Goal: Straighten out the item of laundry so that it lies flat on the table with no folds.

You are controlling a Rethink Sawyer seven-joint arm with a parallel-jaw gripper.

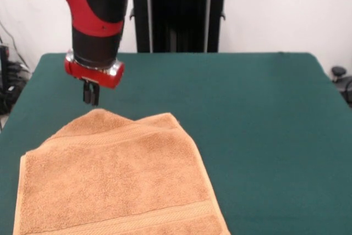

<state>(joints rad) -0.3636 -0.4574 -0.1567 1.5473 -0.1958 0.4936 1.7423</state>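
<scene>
at the left of the front view we see our gripper [91,98] hanging from the red and black arm [93,9], its two dark fingers drawn close together with nothing between them, so we read the jaws as closed and empty. the tips hover just above the table [264,108], near its far-left part, and we cannot tell whether they touch the felt. from the jaws the towel [115,180] lies at about six o'clock, its nearest point being the folded-over far corner [99,115] just below the tips. moving right, we see that this far edge is not straight: it rises to a rounded hump under the gripper, dips, then comes to a second corner [171,116] at about four o'clock from the jaws, with a border band running slantwise across the flap. that suggests to us that the far-left corner is doubled over the body. the towel's long axis seems to run from far to near, toward the bottom edge, where it passes out of sight. we judge the coming move turns on that hump: the jaws would need to open, drop onto the flap and draw it toward twelve o'clock. the table to the right of the towel holds nothing of the task.
</scene>
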